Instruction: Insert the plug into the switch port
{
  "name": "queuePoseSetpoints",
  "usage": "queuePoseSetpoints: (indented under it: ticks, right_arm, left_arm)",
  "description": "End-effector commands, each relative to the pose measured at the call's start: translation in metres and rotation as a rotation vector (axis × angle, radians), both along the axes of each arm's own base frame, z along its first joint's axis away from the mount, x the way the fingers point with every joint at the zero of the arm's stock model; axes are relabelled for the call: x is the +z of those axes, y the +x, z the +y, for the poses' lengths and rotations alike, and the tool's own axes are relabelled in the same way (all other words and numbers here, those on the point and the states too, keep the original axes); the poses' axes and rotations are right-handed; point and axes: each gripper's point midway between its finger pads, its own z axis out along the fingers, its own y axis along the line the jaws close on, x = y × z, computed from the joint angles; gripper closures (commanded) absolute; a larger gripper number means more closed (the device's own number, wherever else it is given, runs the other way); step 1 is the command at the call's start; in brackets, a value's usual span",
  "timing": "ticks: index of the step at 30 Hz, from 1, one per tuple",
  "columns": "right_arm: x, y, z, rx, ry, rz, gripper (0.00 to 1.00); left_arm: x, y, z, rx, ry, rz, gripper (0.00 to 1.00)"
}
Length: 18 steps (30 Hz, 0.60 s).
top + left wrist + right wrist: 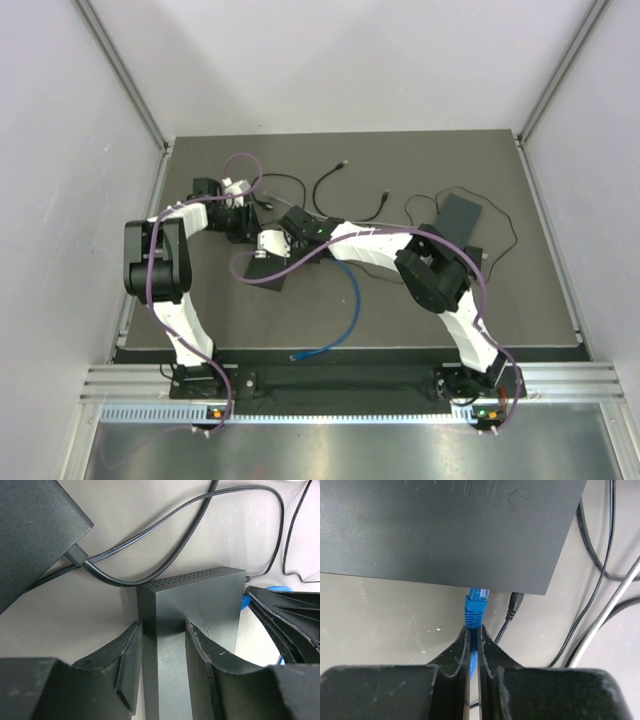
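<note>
The right jaws are pressed tight together. They pinch the blue cable (357, 300) just behind its blue plug (475, 607). The tip of the plug goes in at the near edge of the dark grey switch (445, 525). I cannot tell how far in it sits. Just beside it on the right, a small black power plug (514, 605) meets the same edge.

The left jaws are half spread and opening around the switch, near one corner and close to its rows of little holes. The grey bench (380, 615) is under it. A black box (35, 530) with a thick black cord (95, 570) sits close behind the switch. The rest of the blue cable curls toward the near edge of the bench.
</note>
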Motion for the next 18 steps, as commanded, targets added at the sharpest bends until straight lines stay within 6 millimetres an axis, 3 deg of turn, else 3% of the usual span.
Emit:
queuePoseSetpoints:
  ticks: [1, 5, 9, 13, 18]
  right_arm:
    - [0.123, -0.014, 0.154, 0.251, 0.591, -0.204, 1.0]
    - [0.119, -0.012, 0.155, 0.227, 0.602, -0.197, 1.0]
    - [0.118, -0.01, 0.142, 0.185, 0.581, -0.206, 0.98]
    - [0.133, -0.005, 0.116, 0.129, 0.568, -0.224, 0.83]
    - [0.14, 0.008, 0.071, 0.052, 0.528, -0.216, 0.5]
  left_arm:
    - [-0.028, -0.083, -0.031, -0.076, -0.088, 0.334, 0.57]
    - [-0.024, -0.075, -0.014, -0.029, -0.083, 0.324, 0.54]
    - [-0.017, -0.063, -0.004, -0.019, -0.071, 0.299, 0.52]
    - [-0.005, -0.05, 0.006, -0.013, -0.048, 0.265, 0.5]
    - [0.016, -0.026, 0.019, -0.001, -0.006, 0.191, 0.47]
